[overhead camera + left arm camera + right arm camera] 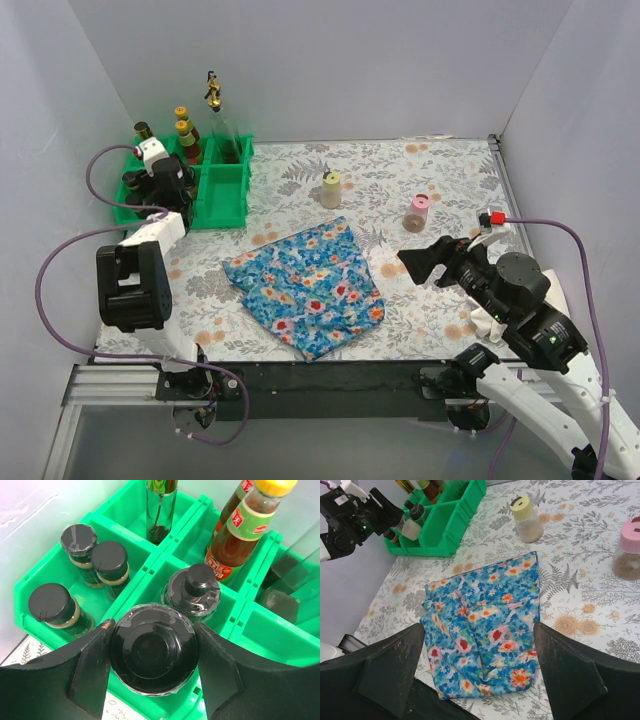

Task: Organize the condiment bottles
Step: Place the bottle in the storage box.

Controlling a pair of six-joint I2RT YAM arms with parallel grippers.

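Observation:
My left gripper [152, 647] is shut on a white bottle with a black cap [152, 652] and holds it in a near compartment of the green tray [220, 630]. In the tray stand another black-capped bottle [194, 592], three dark black-capped jars [109, 561], a red-labelled yellow-capped sauce [240, 527] and the tall clear bottle [161, 507]. A cream shaker [331, 189] and a pink-lidded shaker [418, 212] stand on the table. My right gripper [425, 262] is open and empty, above the table near the cloth's right edge.
A crumpled blue floral cloth [308, 287] lies mid-table, also below my right fingers in the right wrist view [485, 605]. The tray [225, 185] sits at the back left against the wall. Grey walls close the left, back and right sides.

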